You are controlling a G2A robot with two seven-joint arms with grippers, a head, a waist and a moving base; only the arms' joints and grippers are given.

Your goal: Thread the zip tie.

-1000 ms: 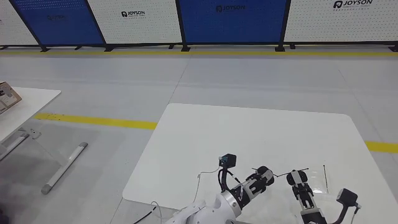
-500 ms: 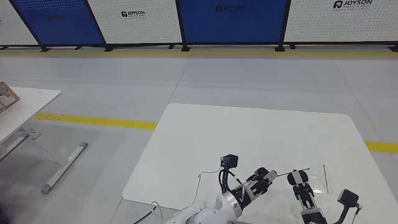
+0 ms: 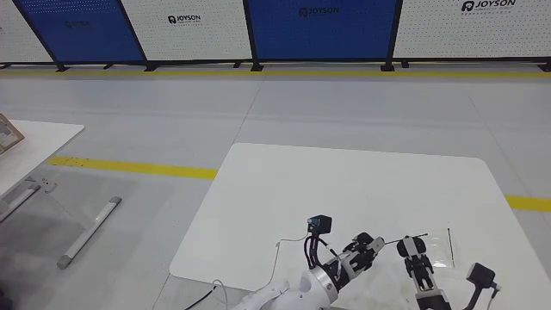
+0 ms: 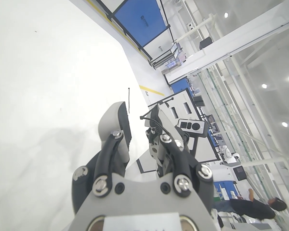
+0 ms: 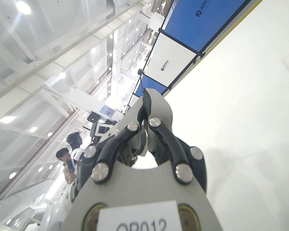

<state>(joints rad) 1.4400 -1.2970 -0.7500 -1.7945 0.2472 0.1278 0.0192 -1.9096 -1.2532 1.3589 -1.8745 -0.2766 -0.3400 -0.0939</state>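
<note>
A thin black zip tie hangs level above the white table, near its front edge. My right gripper is shut on it around its middle. In the right wrist view the tie sticks out past that gripper's closed tips, ending in its small square head. My left gripper stands open just beside the tie's free end. In the left wrist view that end lies in the gap of my left gripper, close to one finger.
A second black zip tie lies flat on the table beyond the right gripper, also seen as a tie past the left fingers. A thin white cable runs over the table's near edge. Blue and white panels stand across the floor.
The left arm's wrist has shifted slightly toward the right gripper. The right arm and its zip tie have stayed in place.
</note>
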